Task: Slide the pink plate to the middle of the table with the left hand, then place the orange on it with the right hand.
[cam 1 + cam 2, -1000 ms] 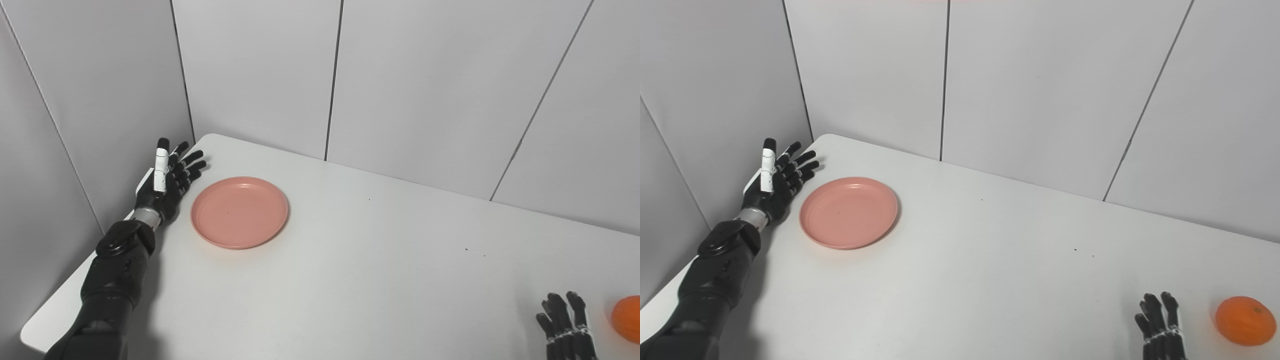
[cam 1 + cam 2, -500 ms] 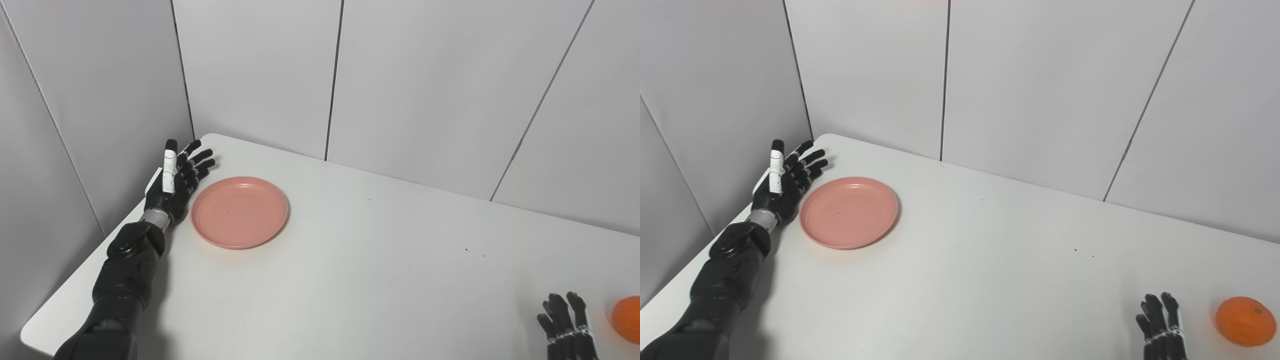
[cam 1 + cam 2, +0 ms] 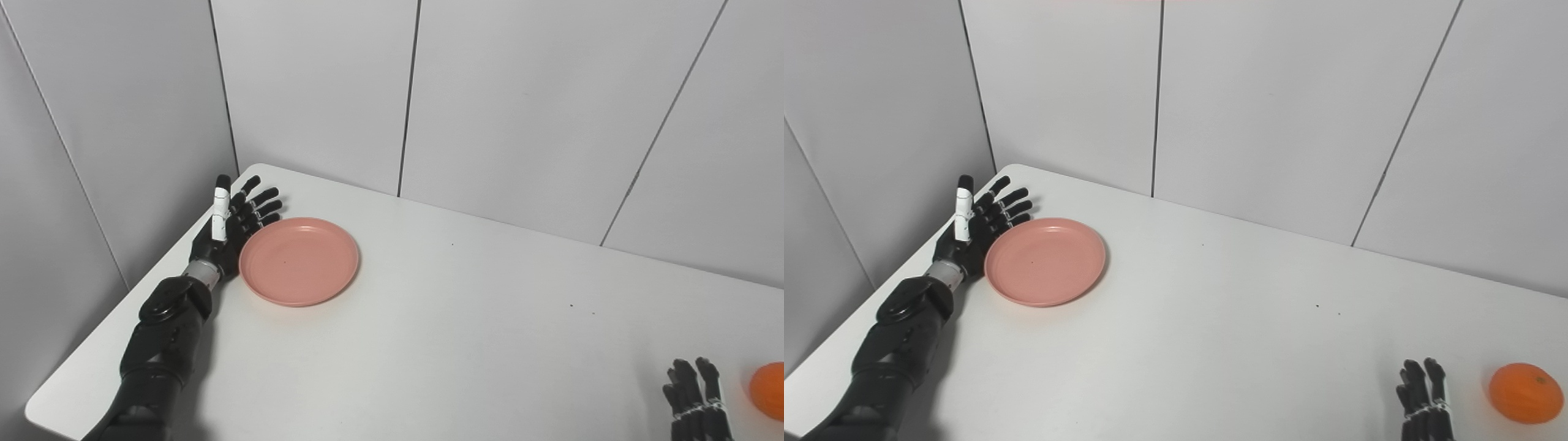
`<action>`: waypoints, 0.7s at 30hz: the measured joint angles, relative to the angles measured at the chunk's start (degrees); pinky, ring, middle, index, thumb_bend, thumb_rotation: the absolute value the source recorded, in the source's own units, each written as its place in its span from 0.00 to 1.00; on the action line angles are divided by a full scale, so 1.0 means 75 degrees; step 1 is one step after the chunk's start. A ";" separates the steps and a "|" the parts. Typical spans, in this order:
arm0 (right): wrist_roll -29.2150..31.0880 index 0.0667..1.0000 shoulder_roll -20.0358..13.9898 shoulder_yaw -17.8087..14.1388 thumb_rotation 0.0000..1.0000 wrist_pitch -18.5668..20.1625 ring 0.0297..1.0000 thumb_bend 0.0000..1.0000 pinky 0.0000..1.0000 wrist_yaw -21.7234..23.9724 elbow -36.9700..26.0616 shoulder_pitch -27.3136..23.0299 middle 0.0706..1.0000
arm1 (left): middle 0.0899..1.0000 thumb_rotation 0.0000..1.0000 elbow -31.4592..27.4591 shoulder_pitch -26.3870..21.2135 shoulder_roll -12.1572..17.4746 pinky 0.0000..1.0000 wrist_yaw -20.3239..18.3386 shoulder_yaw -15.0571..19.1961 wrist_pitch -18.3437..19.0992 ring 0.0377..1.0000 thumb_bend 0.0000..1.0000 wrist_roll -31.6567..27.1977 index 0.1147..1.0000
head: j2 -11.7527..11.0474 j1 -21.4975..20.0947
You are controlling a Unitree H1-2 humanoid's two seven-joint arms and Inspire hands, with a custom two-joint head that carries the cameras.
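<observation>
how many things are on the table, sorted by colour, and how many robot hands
pink: 1, the pink plate
orange: 1, the orange
black robot hands: 2, the left robot hand and the right robot hand
total: 2 things on the white table, plus 2 robot hands

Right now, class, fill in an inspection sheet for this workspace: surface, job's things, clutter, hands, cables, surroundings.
Surface: white table, a few tiny dark specks.
Job's things: pink plate near the far left corner, nothing on it; orange at the near right, on the table.
Clutter: nothing seen.
Hands: left hand open, fingers spread, against the plate's left rim; right hand open, beside the orange, apart from it.
Cables: nothing seen.
Surroundings: grey wall panels behind and to the left.
</observation>
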 measured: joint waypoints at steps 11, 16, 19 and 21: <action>0.0019 0.97 -0.0012 0.0002 1.00 0.0004 0.95 0.83 0.97 0.0008 0.0000 0.0026 0.93 | 0.84 1.00 -0.0877 0.0290 -0.0278 0.84 0.0032 0.0040 0.0681 0.83 1.00 -0.0369 0.91 | 0.0070 0.0000; 0.0022 0.97 -0.0018 0.0002 1.00 0.0004 0.95 0.83 0.97 0.0039 0.0000 0.0027 0.93 | 0.83 1.00 -0.1018 0.0325 -0.0401 0.84 0.0069 0.0159 0.0870 0.84 1.00 -0.0595 0.92 | 0.0082 -0.0012; 0.0033 0.97 -0.0019 0.0002 1.00 0.0004 0.95 0.82 0.97 0.0059 0.0000 0.0028 0.93 | 0.82 1.00 -0.1240 0.0361 -0.0526 0.82 0.0171 0.0146 0.1020 0.82 1.00 -0.0637 0.91 | 0.0117 -0.0023; 0.0032 0.97 -0.0019 0.0000 1.00 0.0004 0.94 0.82 0.96 0.0062 0.0000 0.0043 0.93 | 0.81 1.00 -0.1378 0.0387 -0.0671 0.81 0.0226 0.0131 0.1041 0.81 1.00 -0.0638 0.91 | 0.0141 -0.0035</action>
